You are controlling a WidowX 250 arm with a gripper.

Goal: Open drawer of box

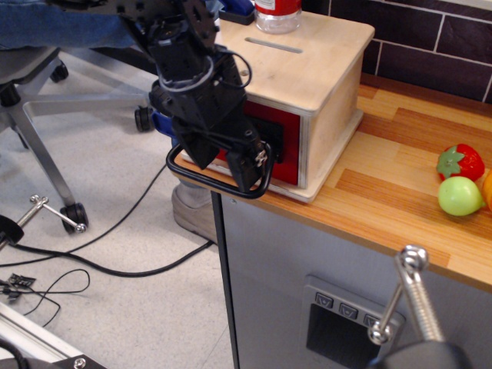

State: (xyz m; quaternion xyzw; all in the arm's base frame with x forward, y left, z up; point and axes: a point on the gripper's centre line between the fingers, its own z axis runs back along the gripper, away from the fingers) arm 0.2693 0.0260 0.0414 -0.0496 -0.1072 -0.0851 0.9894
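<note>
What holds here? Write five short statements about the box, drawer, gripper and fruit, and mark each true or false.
1. The gripper is down at the drawer's black loop handle. True.
2. The drawer is pulled far out of the box. False: its red front sits about flush with the box.
3. The box top has a slot and a small round hole. True.
4. The strawberry lies on the box. False: it lies on the wooden counter.
5. A green fruit is beside the strawberry. True.
</note>
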